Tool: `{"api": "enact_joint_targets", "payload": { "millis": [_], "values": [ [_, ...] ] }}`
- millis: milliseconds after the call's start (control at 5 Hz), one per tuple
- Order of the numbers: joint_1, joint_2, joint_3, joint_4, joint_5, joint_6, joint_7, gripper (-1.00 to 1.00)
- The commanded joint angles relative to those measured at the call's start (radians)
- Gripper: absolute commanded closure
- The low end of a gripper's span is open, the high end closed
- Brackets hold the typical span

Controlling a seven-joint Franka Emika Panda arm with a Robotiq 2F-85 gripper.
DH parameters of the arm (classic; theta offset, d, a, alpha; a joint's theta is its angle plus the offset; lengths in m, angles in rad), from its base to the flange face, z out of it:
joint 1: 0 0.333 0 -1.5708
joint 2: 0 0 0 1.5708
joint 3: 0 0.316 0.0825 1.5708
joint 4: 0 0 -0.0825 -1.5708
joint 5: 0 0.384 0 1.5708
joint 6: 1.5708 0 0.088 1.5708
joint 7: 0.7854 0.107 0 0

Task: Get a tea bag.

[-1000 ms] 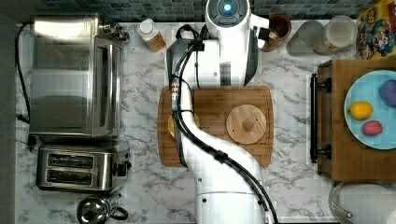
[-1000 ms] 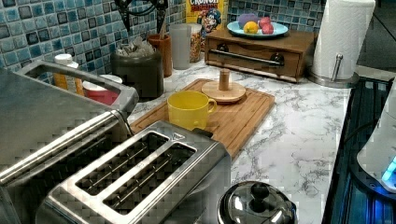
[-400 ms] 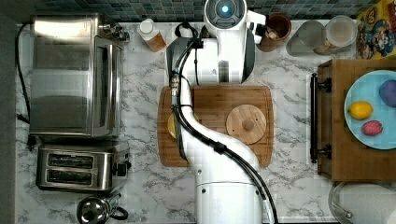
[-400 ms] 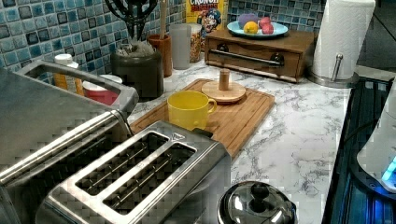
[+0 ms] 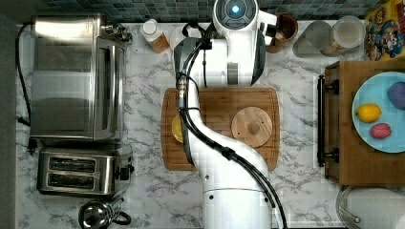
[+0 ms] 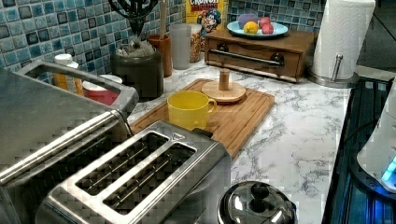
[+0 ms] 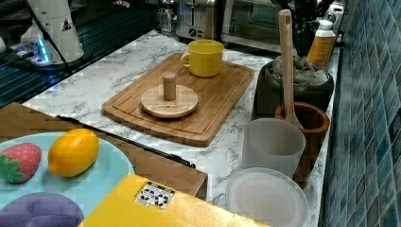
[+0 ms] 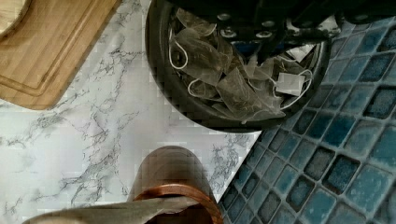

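Many crinkled paper tea bags (image 8: 219, 70) with thin white strings filled a round dark canister (image 8: 161, 70).

Going left to right in the wrist view: a wooden board (image 8: 51, 42) on veined marble, then the canister beside blue tile, the gripper (image 8: 280, 32) low over the heap, nearly closed. A brown wooden cup (image 8: 170, 179) stood near.
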Motion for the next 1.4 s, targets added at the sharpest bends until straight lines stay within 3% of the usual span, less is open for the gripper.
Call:
{"api": "enact_joint_targets", "payload": {
  "millis": [200, 600, 1000, 1400],
  "values": [
    [0.014, -0.184, 0.026, 0.046, -0.007, -0.019, -0.023, 1.0],
    [-0.01, -0.268, 0.064, -0.053, 0.041, -0.151, -0.168, 1.0],
    [-0.018, -0.341, 0.079, -0.256, 0.083, -0.203, -0.155, 1.0],
    [-0.008, -0.398, 0.077, -0.381, 0.08, -0.213, -0.125, 1.0]
  ]
}}
